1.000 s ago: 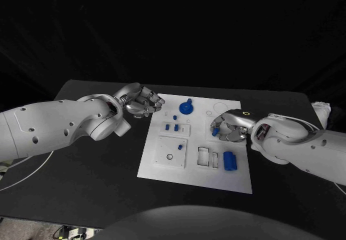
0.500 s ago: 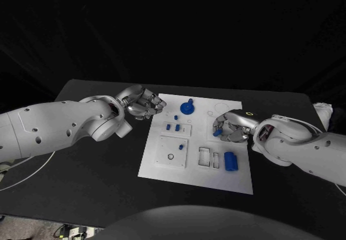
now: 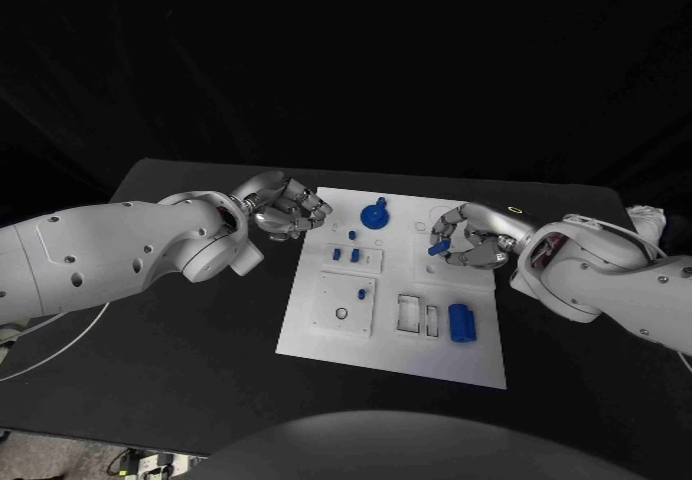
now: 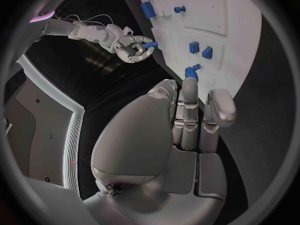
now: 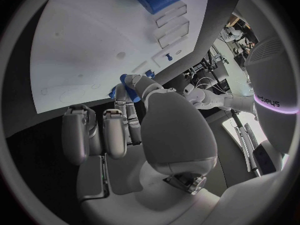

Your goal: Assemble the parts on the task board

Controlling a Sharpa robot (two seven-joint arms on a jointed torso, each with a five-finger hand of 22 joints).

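Note:
The white task board (image 3: 323,335) lies in the middle of the table. My right hand (image 3: 472,239) hovers over the board's far right part and pinches a small blue part (image 3: 438,246); that part (image 5: 129,87) also shows between the fingers in the right wrist view. My left hand (image 3: 290,212) is at the board's far left edge, fingers curled in, holding nothing. On the board are a round blue part (image 3: 375,215), a blue block (image 3: 460,322) and several small blue pegs (image 3: 345,255). In the left wrist view my right hand (image 4: 133,48) holds the blue part (image 4: 149,45).
The board (image 4: 237,30) has empty rectangular slots (image 3: 418,314) near the blue block and a ring-shaped recess (image 3: 339,314) on its near left panel. Black table (image 3: 173,350) surrounds the board on all sides.
My right hand has lifted off the board and turned, carrying the small blue part up and slightly farther away. The left hand has barely moved.

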